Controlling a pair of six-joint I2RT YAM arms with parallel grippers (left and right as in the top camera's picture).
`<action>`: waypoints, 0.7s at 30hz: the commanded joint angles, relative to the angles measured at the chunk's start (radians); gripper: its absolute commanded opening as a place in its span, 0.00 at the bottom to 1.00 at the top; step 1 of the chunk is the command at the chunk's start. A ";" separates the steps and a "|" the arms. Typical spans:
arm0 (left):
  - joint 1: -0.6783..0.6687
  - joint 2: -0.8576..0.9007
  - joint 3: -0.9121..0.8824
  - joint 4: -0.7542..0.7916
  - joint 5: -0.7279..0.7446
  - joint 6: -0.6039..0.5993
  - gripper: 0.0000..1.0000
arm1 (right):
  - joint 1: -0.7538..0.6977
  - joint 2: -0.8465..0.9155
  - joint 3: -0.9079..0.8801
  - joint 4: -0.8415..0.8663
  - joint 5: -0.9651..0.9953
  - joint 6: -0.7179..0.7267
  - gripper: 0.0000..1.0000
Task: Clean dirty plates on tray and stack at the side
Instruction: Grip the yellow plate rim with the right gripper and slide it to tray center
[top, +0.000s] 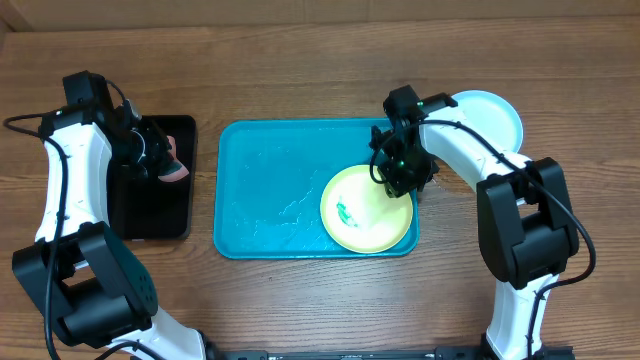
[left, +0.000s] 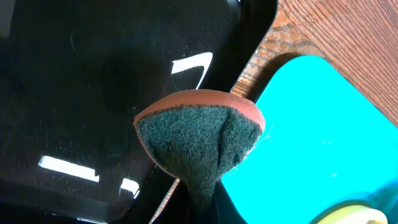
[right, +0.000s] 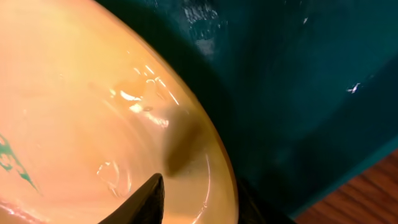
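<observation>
Yellow-green plate: one, round, lying flat in the right-hand end of the tray, close to its near and right rims. A small teal smear marks its left inner face. The right wrist view shows a wet sheen on its basin.

Tray: turquoise, rectangular with rounded corners, at the middle of the wooden surface. Its bare left part shows faint pale streaks.

Pale plate: round, whitish-cyan, on the surface off the tray's far right corner, partly covered by the right arm. Whether it is one plate or several stacked cannot be told.

Right fingers: at the yellow-green plate's upper right edge. The wrist view shows one dark tip inside the basin, standing apart from the rim; the other is a dim shape outside the rim, against the tray. The two are parted with the rim between them, not clamped on it.

Black tray: smaller, glossy, on the surface just left of the turquoise one, not touching it.

Sponge: dark green scouring face with an orange-pink backing, folded and pinched from above, held above the black tray's right edge.

Left fingers: closed on the sponge, over the far part of the black tray.
</observation>
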 joint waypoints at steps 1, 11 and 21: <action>0.003 -0.008 -0.007 0.003 0.019 0.012 0.04 | -0.003 0.002 -0.024 0.024 -0.001 0.041 0.34; 0.001 -0.008 -0.007 0.008 0.019 0.012 0.04 | -0.003 0.002 -0.024 0.121 -0.140 0.225 0.04; 0.002 -0.008 -0.008 0.018 -0.033 0.011 0.04 | 0.072 0.002 -0.024 0.329 -0.170 0.529 0.04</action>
